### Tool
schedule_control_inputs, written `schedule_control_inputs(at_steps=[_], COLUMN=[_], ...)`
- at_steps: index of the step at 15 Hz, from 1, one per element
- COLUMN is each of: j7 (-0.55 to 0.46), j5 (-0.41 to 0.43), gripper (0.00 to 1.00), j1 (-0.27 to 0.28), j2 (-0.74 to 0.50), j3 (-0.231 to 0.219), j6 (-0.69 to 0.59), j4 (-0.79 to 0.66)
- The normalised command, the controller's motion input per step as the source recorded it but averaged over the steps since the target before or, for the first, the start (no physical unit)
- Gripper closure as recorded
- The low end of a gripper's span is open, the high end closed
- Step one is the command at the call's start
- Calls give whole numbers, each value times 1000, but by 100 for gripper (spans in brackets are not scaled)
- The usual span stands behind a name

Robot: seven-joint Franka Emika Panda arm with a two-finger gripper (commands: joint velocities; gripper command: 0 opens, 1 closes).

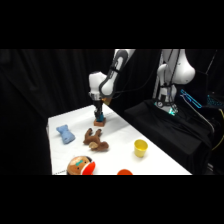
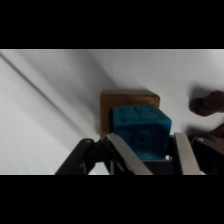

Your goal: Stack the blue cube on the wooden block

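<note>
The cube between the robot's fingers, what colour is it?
Teal-blue; the blue cube shows best in the wrist view.

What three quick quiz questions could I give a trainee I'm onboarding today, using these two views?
1. True or false: the blue cube sits over the wooden block.
2. Which toy lies nearest the gripper: A the brown plush animal, B the yellow cup, C the pale-blue bone toy?
3. Fill in: the fingers flank the ____.

Key: 1 true; 2 A; 3 blue cube.

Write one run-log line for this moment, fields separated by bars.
small teal-blue cube: on tan-brown wooden block | gripper: jaws flank cube | brown plush animal: nearby
</note>
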Motion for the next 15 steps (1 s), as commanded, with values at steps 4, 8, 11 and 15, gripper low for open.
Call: schedule_control_inputs(at_steps=[4,8,11,15], j7=[-37,12,102,121], j5=[149,93,-31,-106], gripper=[25,1,0,0], j1=[-72,-32,59,100], j2=[66,6,-64,-209], j3=[83,40,-61,-98], j6=[152,144,91,-32], j4=[81,49,6,-50])
